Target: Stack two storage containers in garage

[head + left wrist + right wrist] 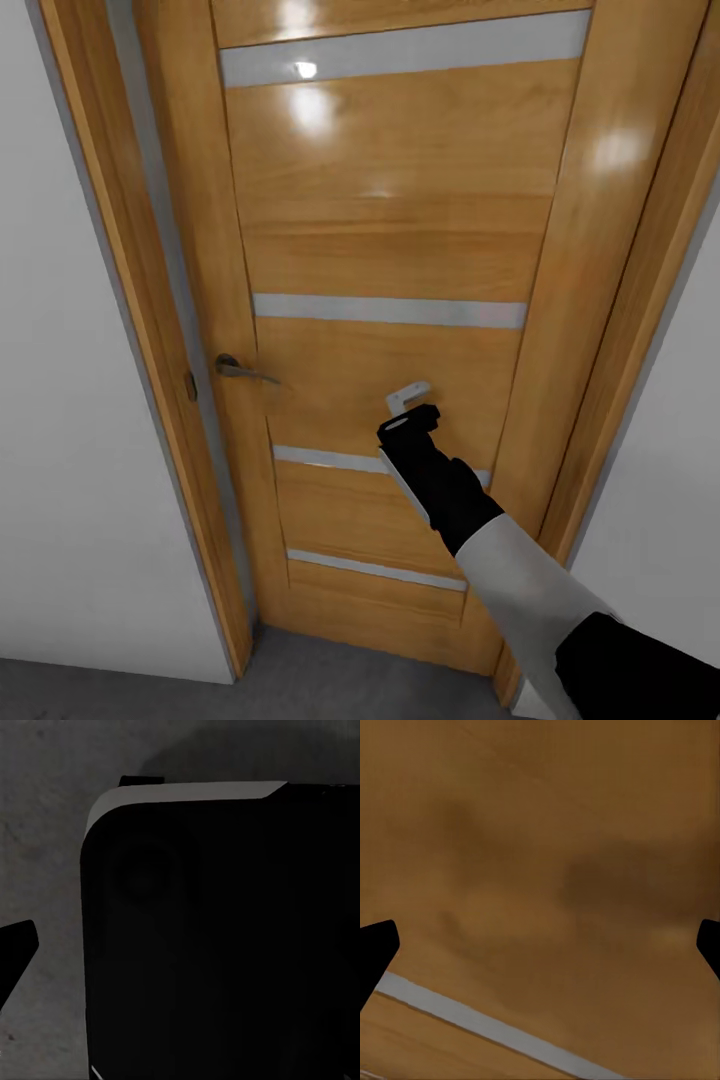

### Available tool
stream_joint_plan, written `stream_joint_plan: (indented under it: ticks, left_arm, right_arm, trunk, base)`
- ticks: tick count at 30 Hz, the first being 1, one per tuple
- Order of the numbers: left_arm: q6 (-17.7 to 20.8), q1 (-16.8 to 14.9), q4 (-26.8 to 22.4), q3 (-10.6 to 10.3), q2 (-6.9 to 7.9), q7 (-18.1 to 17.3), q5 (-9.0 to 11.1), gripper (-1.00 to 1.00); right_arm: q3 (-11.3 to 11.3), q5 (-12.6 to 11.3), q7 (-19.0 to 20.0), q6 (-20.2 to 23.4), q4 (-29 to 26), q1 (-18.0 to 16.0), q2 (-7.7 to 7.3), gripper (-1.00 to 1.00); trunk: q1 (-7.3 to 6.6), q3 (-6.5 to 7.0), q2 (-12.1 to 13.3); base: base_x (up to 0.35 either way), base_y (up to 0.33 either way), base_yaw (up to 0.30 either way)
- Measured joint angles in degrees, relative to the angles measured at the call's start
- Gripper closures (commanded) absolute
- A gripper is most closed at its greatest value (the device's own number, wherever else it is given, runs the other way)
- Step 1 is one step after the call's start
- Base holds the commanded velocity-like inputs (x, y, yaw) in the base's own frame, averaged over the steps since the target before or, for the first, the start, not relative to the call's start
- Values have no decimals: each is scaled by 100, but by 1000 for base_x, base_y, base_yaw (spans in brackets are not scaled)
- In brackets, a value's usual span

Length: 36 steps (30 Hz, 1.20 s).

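Observation:
The two storage containers are out of view. I face a slightly open honey-coloured wooden door (390, 230) with grey horizontal strips. My right gripper (411, 404) is stretched out to the door's middle, right of the handle and just at the panel. Up close in the right wrist view, my right gripper (540, 945) is open, with only wood grain and a grey strip (487, 1027) between its fingers. The left wrist view has one dark fingertip (15, 952) at the picture's edge, spread wide, over grey speckled floor (45, 832) beside my own dark body (225, 945).
A metal lever handle (240, 370) sits on the door's left side. The wooden door frame (120, 300) runs down both sides, with white walls (60, 450) beyond. A band of grey floor (300, 680) lies at the door's foot.

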Motion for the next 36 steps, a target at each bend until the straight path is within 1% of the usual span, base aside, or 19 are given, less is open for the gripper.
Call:
stream_joint_plan:
  ticks: [3, 4, 7, 9, 10, 13, 17, 19, 21, 23, 24, 26, 29, 32, 36]
  left_arm:
    - [-1, 0, 1, -4, 0, 0, -1, -100]
    - [-1, -1, 2, -6, 0, 1, -1, -100]
    - [0, 0, 1, 2, 0, 7, 4, -100]
    - [5, 0, 1, 3, -1, 5, 6, -100]
    - [7, -1, 4, 1, -1, -2, 0, -100]
    - [3, -1, 2, 1, -4, 1, -1, -100]
    - [4, 0, 1, 1, -8, 1, 0, -100]
    - [7, 0, 6, 0, -2, -4, -1, -100]
    - [8, 0, 8, -4, -3, -6, -9, -100]
    - [7, 0, 9, -6, -6, -7, -18, -100]
    - [5, 0, 9, -6, -7, -7, -21, -100]
    - [2, 0, 10, -7, -8, -7, -24, -100]
    - [0, -1, 11, -8, -9, -7, -25, -100]
    - [-1, -2, 12, -8, -9, -7, -26, -100]
    - [-1, -2, 12, -9, -9, -7, -26, -100]
  right_arm:
    - [20, -8, -87, 16, -182, -2, 0, -100]
    - [32, 81, -136, 34, -289, -5, 0, -100]
    - [62, 56, -209, 105, -763, -7, 0, -100]
    - [98, 38, -193, 116, -814, -6, 0, -100]
    - [389, 22, -201, 112, -834, -6, 0, -100]
    - [478, 19, -185, 123, -842, -6, 0, -100]
    - [494, -8, -96, 113, -845, -6, 0, -100]
    - [538, 16, 81, 120, -845, -5, 0, -100]
    - [558, 36, 145, 131, -843, -5, 0, -100]
    - [572, 2, 178, 111, -844, -5, 0, -100]
    - [571, 24, 185, 127, -843, -5, 0, -100]
    - [580, -13, 192, 108, -840, -6, 0, -100]
    - [585, 20, 197, 79, -782, -7, 0, -100]
    - [585, -20, 167, 39, -724, -7, 0, -100]
    - [585, 50, 122, 50, -664, -6, 0, -100]
  trunk:
    - [0, 0, 0]
    - [0, 1, 0]
    - [2, 2, 1]
    - [1, 1, 1]
    - [-1, 1, 1]
    - [2, 1, 1]
    - [2, 1, 1]
    - [-1, 1, 0]
    - [-1, 1, 0]
    - [-2, 1, 0]
    - [-2, 1, 0]
    - [0, 1, 1]
    - [1, 2, 0]
    - [1, 2, 0]
    - [1, 2, 0]
  base:
    - [114, 0, 0]
    - [50, 0, 0]
    - [23, 0, 0]
    - [177, 0, 0]
    - [122, 0, 0]
    - [25, 0, 0]
    - [47, 0, 0]
    - [229, 0, 0]
    - [284, 0, 0]
    - [304, 0, 0]
    - [272, 0, 0]
    - [140, 0, 0]
    - [34, 0, 0]
    - [6, 0, 0]
    - [0, 0, 0]
